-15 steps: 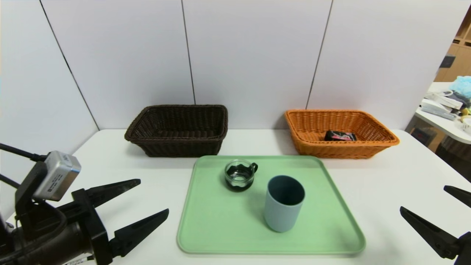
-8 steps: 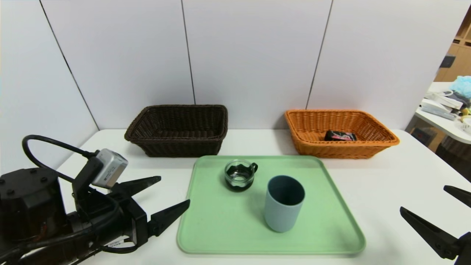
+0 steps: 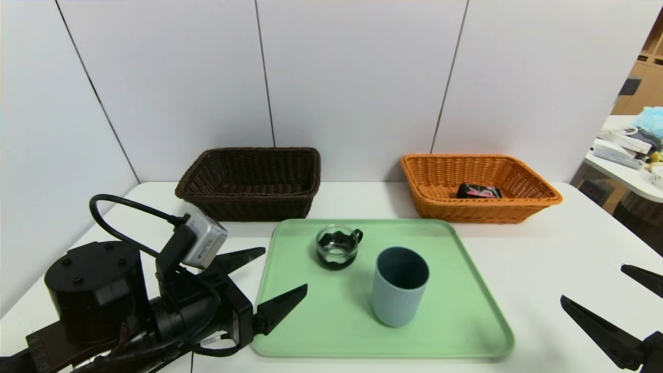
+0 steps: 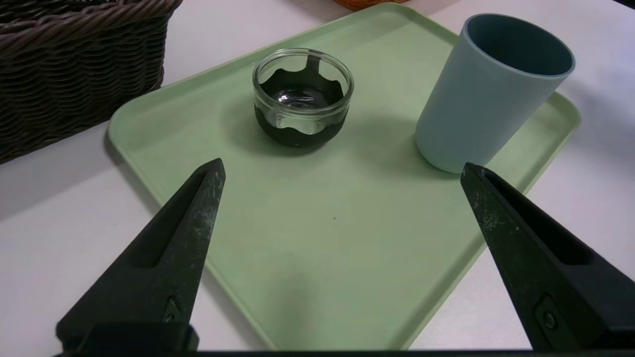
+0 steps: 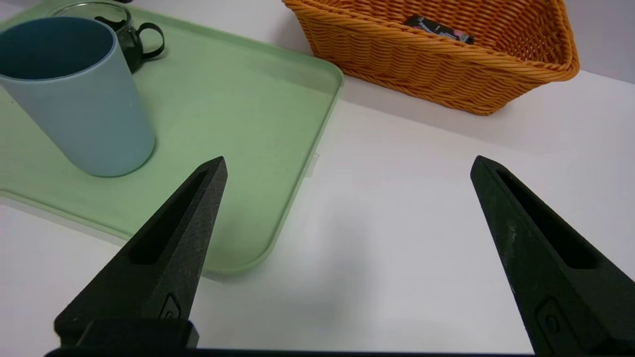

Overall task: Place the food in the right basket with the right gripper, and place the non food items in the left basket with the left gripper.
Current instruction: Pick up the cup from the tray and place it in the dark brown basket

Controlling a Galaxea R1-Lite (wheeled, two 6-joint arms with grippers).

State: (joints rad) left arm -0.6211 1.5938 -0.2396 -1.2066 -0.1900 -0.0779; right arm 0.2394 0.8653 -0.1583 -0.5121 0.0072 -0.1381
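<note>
On the green tray [image 3: 321, 321] stand a small glass cup [image 3: 337, 246] with a black base and a taller blue-grey tumbler [image 3: 399, 287]. My left gripper [image 3: 285, 268] hovers open over the tray's left edge, empty. In the left wrist view the left gripper [image 4: 342, 163] points between the cup [image 4: 302, 99] and the tumbler [image 4: 486, 94], short of both. The dark brown basket [image 3: 248, 204] holds nothing I can see. The black and pink food packet [image 3: 478, 191] lies in the orange basket [image 3: 481, 212]. My right gripper [image 3: 592, 283] rests open and empty at the near right.
Both baskets stand against the white wall panels at the back of the white table. The dark basket's wall [image 4: 59, 84] is close to the tray's far left corner. A side table with clutter [image 3: 632, 150] stands beyond the right edge.
My left arm has swung forward and to the right, bringing its open fingers from over the bare table just left of the tray to over its left rim. The right gripper has barely moved.
</note>
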